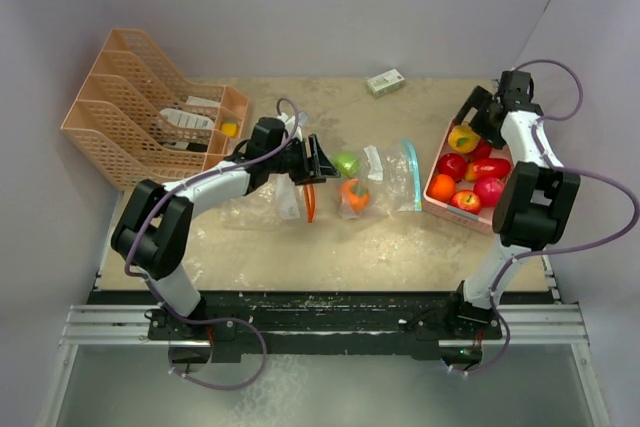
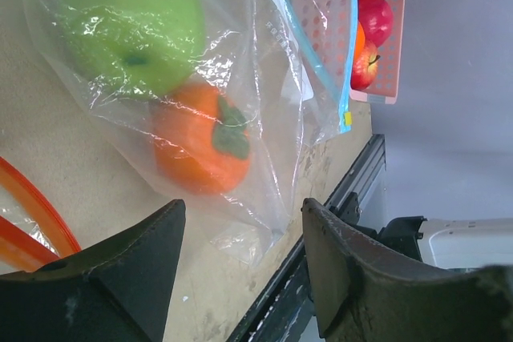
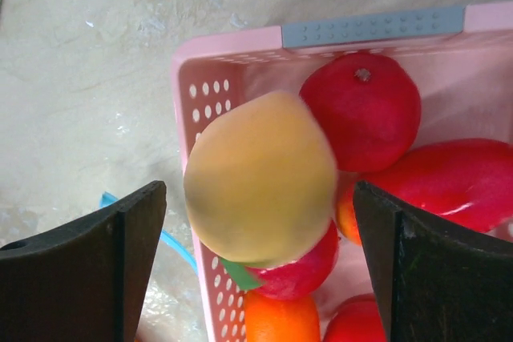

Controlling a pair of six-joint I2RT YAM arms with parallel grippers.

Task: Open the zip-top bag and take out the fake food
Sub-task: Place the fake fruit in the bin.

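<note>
— Between the jaws of the right gripper (image 3: 258,190), what was there?
— A yellow fruit (image 3: 260,178), blurred, with a gap on each side of it. The jaws stood wide and released, touching nothing. Under the fruit sat the pink basket (image 3: 192,62), with red fruit (image 3: 361,110) piled inside.
— And the left gripper (image 2: 242,210)?
— Spread apart too, grasping nothing. It hung low over the table (image 1: 300,247), and a corner of the bag (image 2: 264,78) lay beneath the gap.
— Where was the other fake food?
— A green apple (image 2: 132,26) and an orange (image 2: 196,142) with a green leaf were inside the bag, touching each other. The bag lay flat near mid-table, between the two grippers, its blue zip (image 2: 347,54) toward the basket.
— Anything further out?
— An orange strip (image 2: 32,206), the zip of a second clear bag, lay beside the left gripper. A peach rack (image 1: 110,117) stood at the far left corner, and a small box (image 1: 385,81) lay at the far edge.
</note>
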